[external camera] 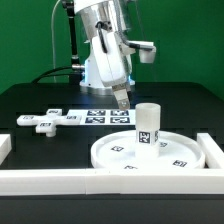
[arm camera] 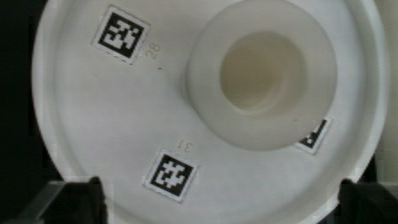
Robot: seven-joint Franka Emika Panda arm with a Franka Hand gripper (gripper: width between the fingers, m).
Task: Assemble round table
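Observation:
The large white round disc point(external camera: 150, 153) lies flat on the black table, against the white border wall. The short cylinder leg point(external camera: 147, 125) stands upright at the disc's middle. In the wrist view the disc point(arm camera: 107, 110) fills the picture and the leg point(arm camera: 267, 75) shows from above, with a hollow top. The cross-shaped foot piece point(external camera: 45, 121) lies on the table at the exterior view's left. My gripper point(external camera: 122, 102) hangs just beyond the disc's far rim, left of the leg in the exterior view. In the wrist view the gripper point(arm camera: 222, 205) is open and empty, with dark fingertips point(arm camera: 80, 197) at either side.
The marker board point(external camera: 103, 116) lies flat behind the disc, under the arm. The white border wall point(external camera: 100, 181) runs along the front and up the exterior view's right point(external camera: 212, 150). A green backdrop stands behind the table.

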